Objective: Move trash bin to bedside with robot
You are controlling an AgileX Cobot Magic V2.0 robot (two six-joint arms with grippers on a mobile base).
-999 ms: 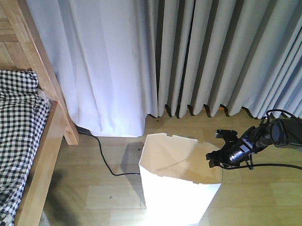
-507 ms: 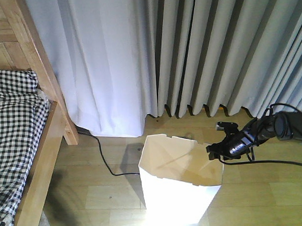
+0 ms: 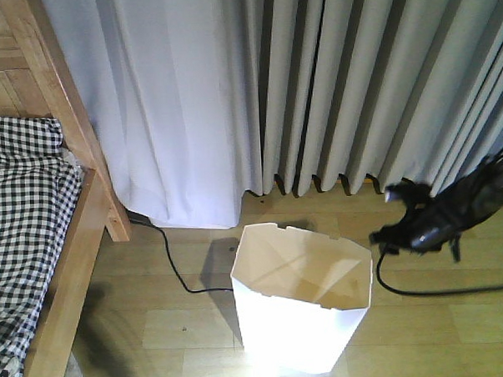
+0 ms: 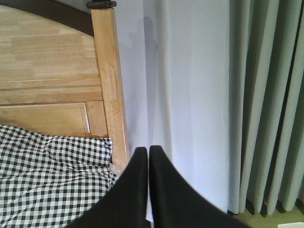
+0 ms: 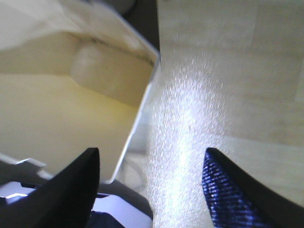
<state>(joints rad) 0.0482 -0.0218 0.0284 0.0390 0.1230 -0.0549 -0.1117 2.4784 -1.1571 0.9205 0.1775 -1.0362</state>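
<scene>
Room: pale wood floor [image 3: 458,330], grey and white curtains [image 3: 330,85] along the back wall, a black cord [image 3: 176,271] trailing out from under them.
Bed: light wooden frame [image 3: 74,246] at the left edge, checked bedding [image 3: 23,207] on top.
Bin: the white bin [image 3: 303,307] stands upright on the floor in front of the curtains, near the bed's corner but with a strip of floor between them; nothing visible inside.
Right gripper: the right gripper [image 3: 391,224] hangs just off the bin's right rim, blurred, not touching it; in its wrist view the fingers [image 5: 71,185] are spread wide with the rim's edge and bare floor between them, holding nothing.
Left gripper: the left gripper [image 4: 148,156] is pressed closed, empty, pointing at the bedpost [image 4: 111,90].
Doing it well: I'd say the open fingers should straddle the near rim wall squarely, bite low enough not to flex the thin plastic, then slide the bin leftward without tipping.
Watch for: the cord lies in the path toward the bed.
</scene>
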